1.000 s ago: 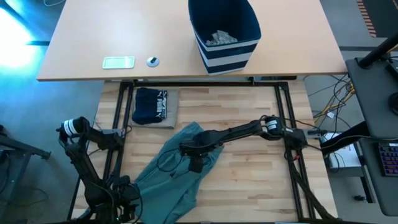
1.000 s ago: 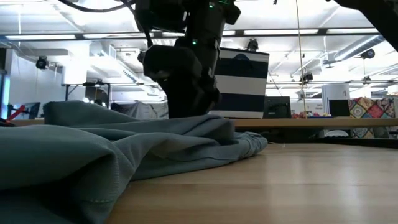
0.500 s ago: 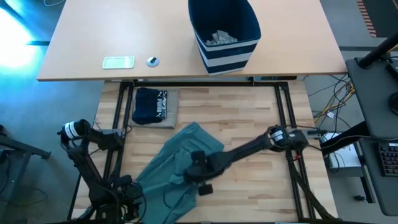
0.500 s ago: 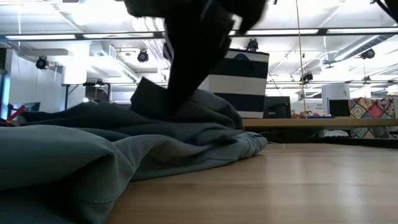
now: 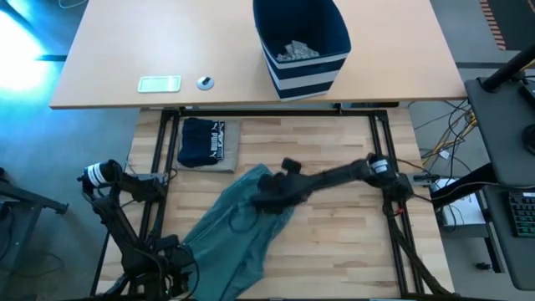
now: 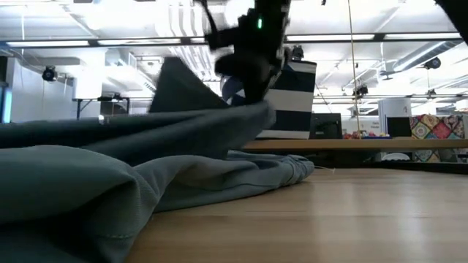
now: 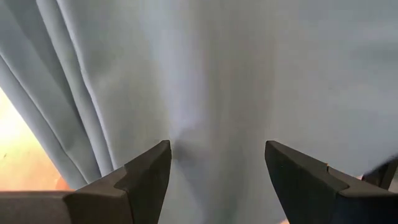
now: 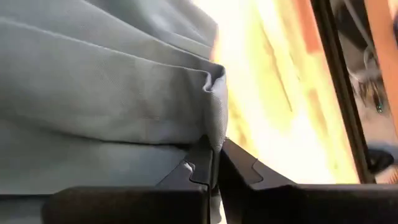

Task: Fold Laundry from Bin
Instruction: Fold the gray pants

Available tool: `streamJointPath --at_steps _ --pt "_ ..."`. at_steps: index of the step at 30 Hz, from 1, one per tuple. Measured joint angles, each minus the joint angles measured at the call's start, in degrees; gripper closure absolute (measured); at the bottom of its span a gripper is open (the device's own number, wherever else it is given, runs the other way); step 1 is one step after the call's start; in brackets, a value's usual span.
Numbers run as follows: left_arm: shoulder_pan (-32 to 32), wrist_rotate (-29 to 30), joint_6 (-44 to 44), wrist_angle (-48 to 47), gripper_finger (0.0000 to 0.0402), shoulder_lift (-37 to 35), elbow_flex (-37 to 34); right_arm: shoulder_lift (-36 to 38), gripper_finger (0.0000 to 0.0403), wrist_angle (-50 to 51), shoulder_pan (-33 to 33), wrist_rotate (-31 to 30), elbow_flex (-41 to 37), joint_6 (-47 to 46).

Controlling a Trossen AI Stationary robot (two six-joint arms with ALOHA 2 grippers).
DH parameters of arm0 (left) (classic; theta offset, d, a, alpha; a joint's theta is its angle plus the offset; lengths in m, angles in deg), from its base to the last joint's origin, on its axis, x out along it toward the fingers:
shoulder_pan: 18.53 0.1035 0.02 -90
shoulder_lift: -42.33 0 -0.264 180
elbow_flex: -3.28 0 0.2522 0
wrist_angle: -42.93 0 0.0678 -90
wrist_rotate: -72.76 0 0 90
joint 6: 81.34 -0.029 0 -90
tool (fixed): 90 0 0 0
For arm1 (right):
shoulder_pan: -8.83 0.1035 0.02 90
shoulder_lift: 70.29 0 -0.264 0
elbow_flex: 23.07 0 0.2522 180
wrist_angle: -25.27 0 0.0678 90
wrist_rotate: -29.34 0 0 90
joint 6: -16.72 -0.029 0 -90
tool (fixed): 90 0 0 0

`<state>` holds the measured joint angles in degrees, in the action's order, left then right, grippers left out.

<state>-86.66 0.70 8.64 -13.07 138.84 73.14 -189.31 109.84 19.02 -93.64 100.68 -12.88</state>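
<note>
The large teal-green garment [image 5: 238, 230] lies spread on the wooden table, running from its middle toward the near-left corner. My right gripper [image 5: 269, 196] is over the garment's far end and is shut on the cloth there [image 8: 212, 163]. My left gripper [image 7: 217, 165] stands open close over the garment's near-left part [image 5: 175, 263]; I cannot tell whether it touches. A folded navy garment [image 5: 207, 142] with white lettering lies flat at the far left. The striped navy bin [image 5: 301, 42] stands on the desk beyond, with grey pieces [image 5: 294, 52] inside. My right gripper pinches a folded edge of the teal garment [image 8: 216, 134] between its two fingers [image 8: 198, 163]. How many layers it has, I cannot tell. The held part is raised off the table [image 6: 245, 113], and the cloth slopes down from it to the rest, which lies on the wood.
A small white flat device [image 5: 159, 84] and a small round object [image 5: 205, 82] lie on the far desk, left of the bin. Bare wood [image 5: 334, 242] shows to the right of the teal garment. Black frame rails [image 5: 159, 167] border the table.
My right gripper went toward the near edge and down onto the teal garment and shut on it. It then rose and drew back toward the far edge, lifting that part of the cloth off the table. The rest of the garment stayed down.
</note>
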Motion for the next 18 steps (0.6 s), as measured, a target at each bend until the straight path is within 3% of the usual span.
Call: streamJointPath --at_steps 4,12,15,18 --pt "0.4 0.0 -0.5 0.1 0.0157 0.0 0.0 1.2 0.0394 -0.8 -5.0 3.6 -3.0 -0.9" --pt "0.5 0.7 2.3 0.8 0.0157 0.0 0.0 1.3 0.0387 -2.8 -5.8 23.6 -8.8 -6.8" --pt "0.5 0.9 2.0 1.8 0.0157 0.0 0.0 1.4 0.0359 -2.2 -5.0 25.7 -9.2 -6.9" --pt "0.1 0.0 1.9 2.9 0.0157 0.0 0.0 3.1 0.0315 -1.5 -4.5 23.7 -8.1 -7.3"
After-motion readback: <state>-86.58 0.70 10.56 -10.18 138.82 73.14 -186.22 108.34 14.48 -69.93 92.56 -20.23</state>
